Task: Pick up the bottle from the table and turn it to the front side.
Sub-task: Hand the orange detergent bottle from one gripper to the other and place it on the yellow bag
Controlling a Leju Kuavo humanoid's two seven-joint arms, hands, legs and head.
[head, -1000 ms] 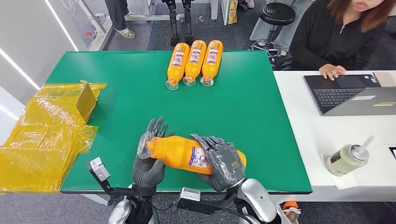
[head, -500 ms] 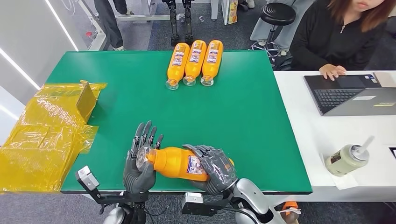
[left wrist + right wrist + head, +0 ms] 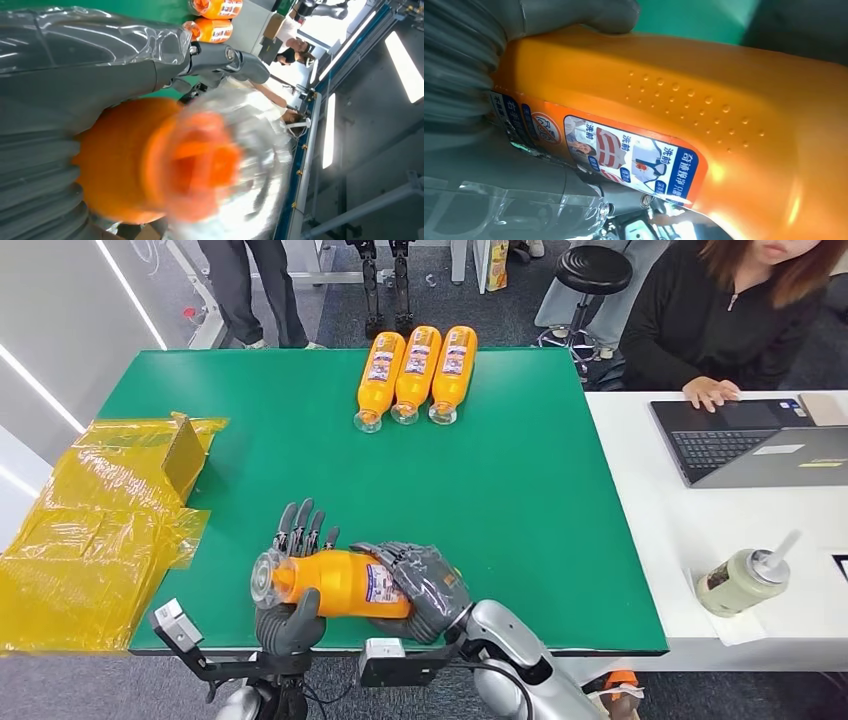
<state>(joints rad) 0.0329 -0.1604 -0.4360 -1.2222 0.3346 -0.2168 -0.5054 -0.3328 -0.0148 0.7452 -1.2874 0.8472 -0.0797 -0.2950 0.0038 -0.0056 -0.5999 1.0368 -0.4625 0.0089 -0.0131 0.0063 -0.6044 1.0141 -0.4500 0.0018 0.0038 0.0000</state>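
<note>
- The right hand point(image 3: 418, 590) is clamped around the base end of the orange bottle point(image 3: 335, 585), fingers wrapped over its body right at the label point(image 3: 379, 583).
- The left hand point(image 3: 293, 585) cups the neck end, palm under the bottle and fingers point(image 3: 298, 527) standing up behind it; it is still open, not yet gripping the bottle.
- The bottle lies on its side between the two hands, at the near edge of the green desk point(image 3: 520, 500), its clear cap point(image 3: 264, 580) pointing to the robot's left.
- In the right wrist view, the bottle point(image 3: 724, 115) shows a dimpled orange side and a blue-and-white label point(image 3: 634, 160) with printed pictures, and the thumb point(image 3: 579, 15) presses on it.
- In the left wrist view, the cap point(image 3: 235, 170) is a blur right in front of the camera, the hand point(image 3: 75, 75) open beside it.
- Further out, three more orange bottles point(image 3: 416, 374) lie in a row, touching side by side, at the far edge of the desk, caps toward the robot.
- To the left, crumpled yellow plastic wrap point(image 3: 95, 530) overlaps the desk's left edge, with a small cardboard box point(image 3: 186, 455) lying on it.
- To the right, a white desk point(image 3: 690, 540) carries an open laptop point(image 3: 760, 440) and a pale cup with a straw point(image 3: 745, 580).
- A person in black point(image 3: 720, 320) sits at the laptop, one hand at its keyboard; another person's legs point(image 3: 255, 285) stand beyond the far-left corner.
</note>
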